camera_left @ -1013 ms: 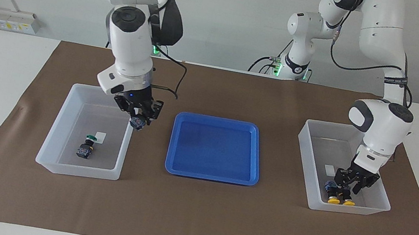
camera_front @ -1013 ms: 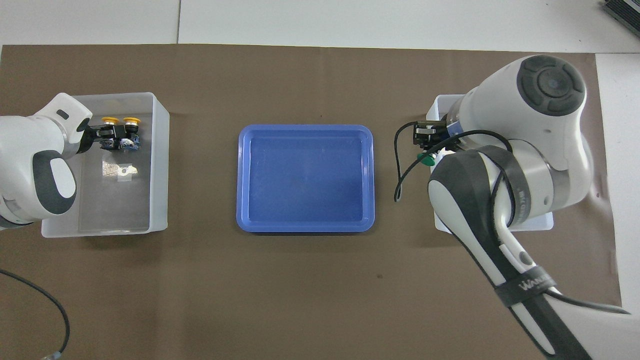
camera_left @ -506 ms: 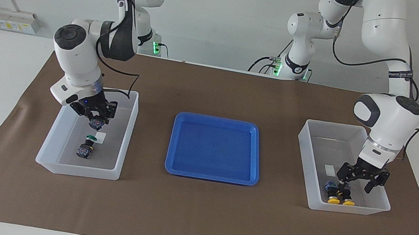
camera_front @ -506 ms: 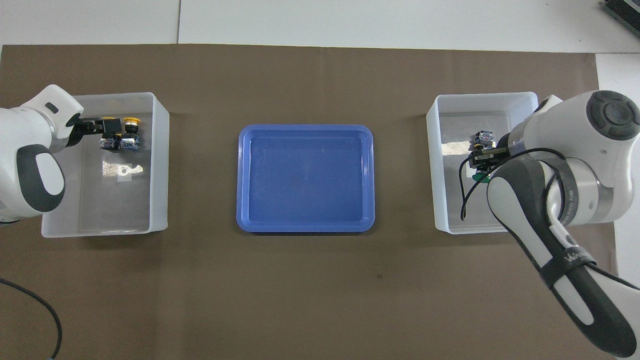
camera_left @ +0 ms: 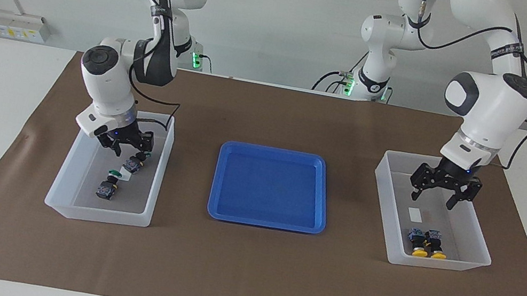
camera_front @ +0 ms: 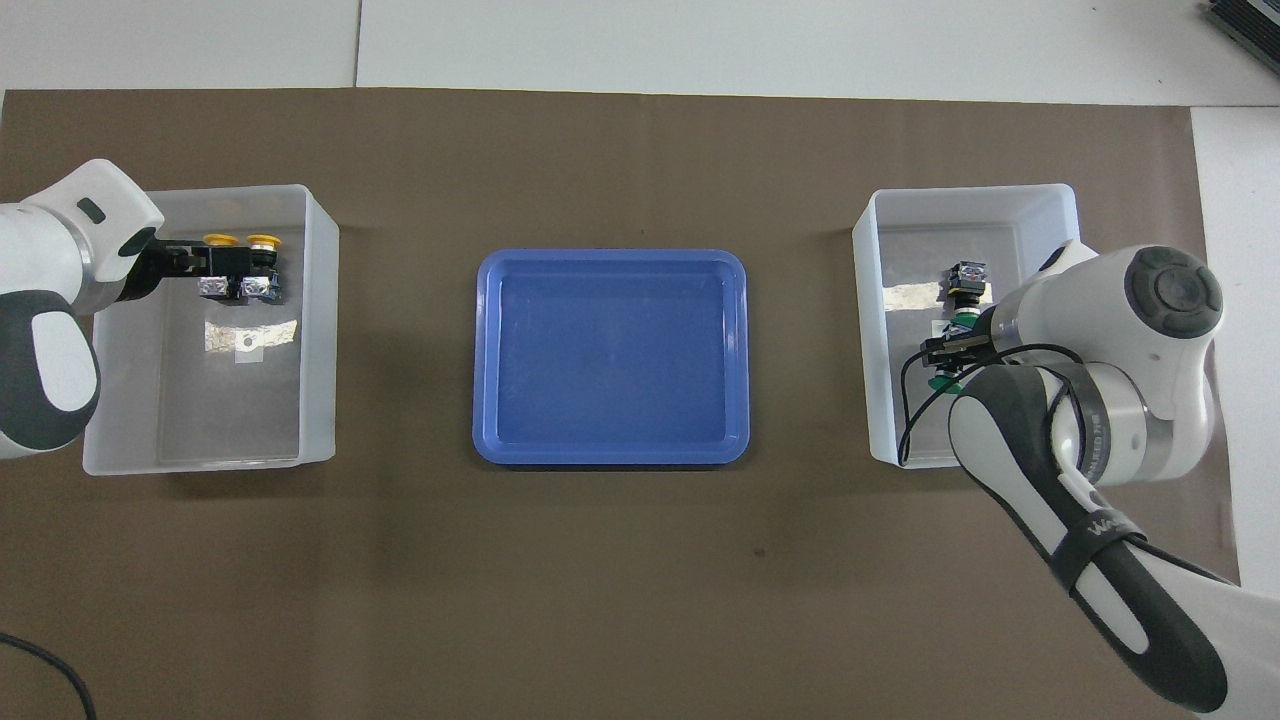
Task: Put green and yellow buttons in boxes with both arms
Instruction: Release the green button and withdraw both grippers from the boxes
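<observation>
Two yellow buttons [camera_left: 424,242] lie side by side in the box [camera_left: 382,207] at the left arm's end, at its end farther from the robots; they also show in the overhead view [camera_front: 240,286]. My left gripper [camera_left: 432,199] hangs open and empty above that box. In the box [camera_left: 69,173] at the right arm's end, one green button [camera_left: 107,188] lies farther from the robots and a second green button [camera_left: 133,164] lies by the white label. My right gripper [camera_left: 129,150] is open just above the second green button.
A shallow blue tray [camera_left: 270,187] sits between the two boxes in the middle of the brown mat [camera_left: 241,274]. In the overhead view the right arm [camera_front: 1090,400] covers part of its box [camera_front: 868,300].
My right gripper carried the second green button down into its box and let it go. My left gripper rose, open, away from the yellow buttons.
</observation>
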Controlling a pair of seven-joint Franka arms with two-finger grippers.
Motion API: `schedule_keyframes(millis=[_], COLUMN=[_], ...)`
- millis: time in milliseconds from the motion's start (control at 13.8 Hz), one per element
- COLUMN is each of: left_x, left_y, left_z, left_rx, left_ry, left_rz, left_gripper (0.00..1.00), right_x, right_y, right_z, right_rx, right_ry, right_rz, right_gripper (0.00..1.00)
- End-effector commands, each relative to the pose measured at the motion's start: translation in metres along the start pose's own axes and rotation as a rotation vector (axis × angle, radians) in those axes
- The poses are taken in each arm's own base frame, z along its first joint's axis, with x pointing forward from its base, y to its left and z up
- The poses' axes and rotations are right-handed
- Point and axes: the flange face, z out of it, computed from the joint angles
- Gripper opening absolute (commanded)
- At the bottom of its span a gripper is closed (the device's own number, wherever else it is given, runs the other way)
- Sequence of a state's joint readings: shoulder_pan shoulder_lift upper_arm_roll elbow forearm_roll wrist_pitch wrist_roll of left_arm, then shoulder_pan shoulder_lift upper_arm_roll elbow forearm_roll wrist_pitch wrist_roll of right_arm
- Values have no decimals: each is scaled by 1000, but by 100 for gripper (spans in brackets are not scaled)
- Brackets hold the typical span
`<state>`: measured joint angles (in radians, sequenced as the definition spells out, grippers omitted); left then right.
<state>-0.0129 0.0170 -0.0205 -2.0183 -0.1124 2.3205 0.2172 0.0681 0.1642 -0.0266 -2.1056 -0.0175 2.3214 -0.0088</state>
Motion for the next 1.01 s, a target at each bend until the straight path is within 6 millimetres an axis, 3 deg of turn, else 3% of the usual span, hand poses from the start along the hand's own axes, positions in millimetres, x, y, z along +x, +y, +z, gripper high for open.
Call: schedule_keyframes(millis=[0, 434, 651, 796, 940], left_x=[-18, 6, 22, 38, 43], left_y=[15, 18, 19, 19, 18], left_z=[-37, -116, -154, -172, -177], left_rx=[-17, 41, 42, 36, 26], left_ry=[-45, -138, -143, -179, -229], left_rz=[14, 49, 53, 53, 50], left_gripper=[100, 100, 100, 100, 100], right_x=[14, 11, 10, 5, -3], right_y=[-4, -2, 13, 19, 26], right_z=[-46, -158, -219, -257, -288], right_rx=[9, 11, -4, -7, -5], right_ry=[74, 82, 54, 24, 8], right_rz=[37, 168, 181, 191, 209], right_gripper=[100, 100, 100, 100, 100])
